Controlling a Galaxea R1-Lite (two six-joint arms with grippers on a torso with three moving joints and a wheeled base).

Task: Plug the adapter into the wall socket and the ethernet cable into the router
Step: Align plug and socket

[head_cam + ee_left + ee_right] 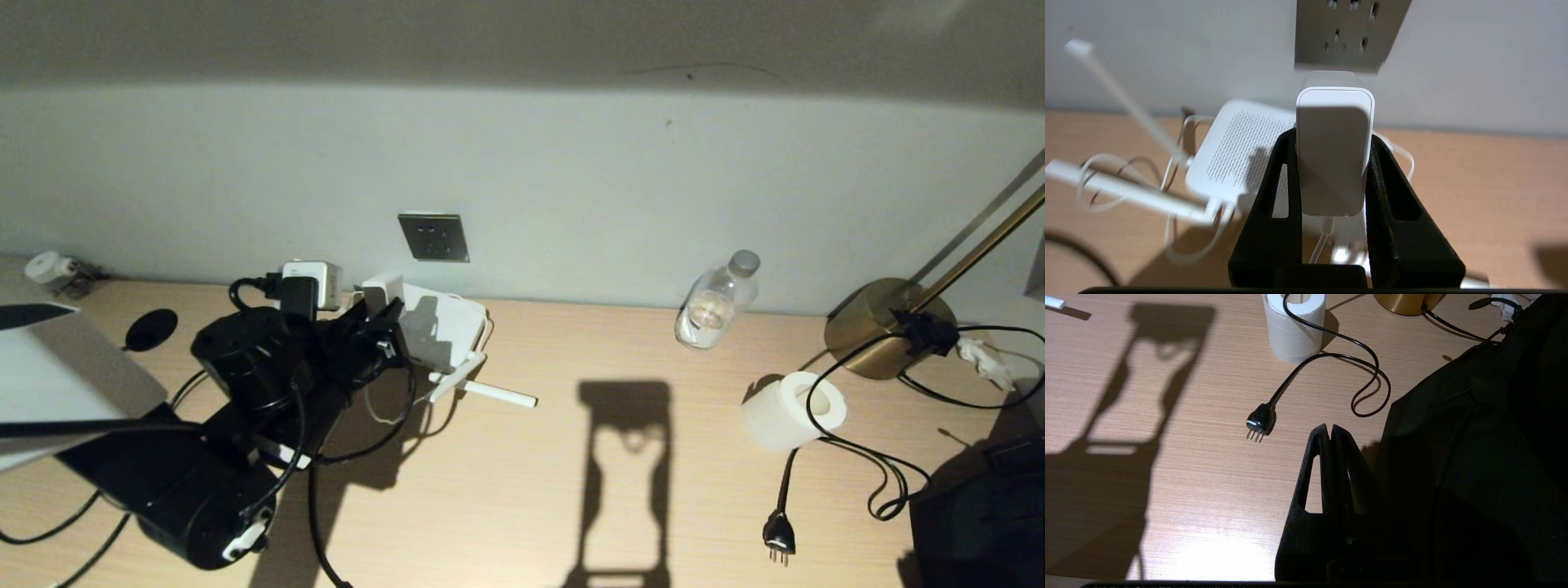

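Note:
My left gripper is shut on the white adapter, with a black finger on each long side and its thin white cord trailing back between them. The adapter is held off the desk, pointing at the wall, a little below the grey wall socket. In the head view the adapter and left gripper sit left of and below the wall socket, above the white router. The router lies flat against the wall with antennas splayed. I cannot pick out the ethernet cable. My right gripper is shut and empty over the desk.
A white cube socket with a black plug stands left of the router. A water bottle, a toilet roll, a brass lamp base and a loose black three-pin plug lie to the right. A black bag is beside my right gripper.

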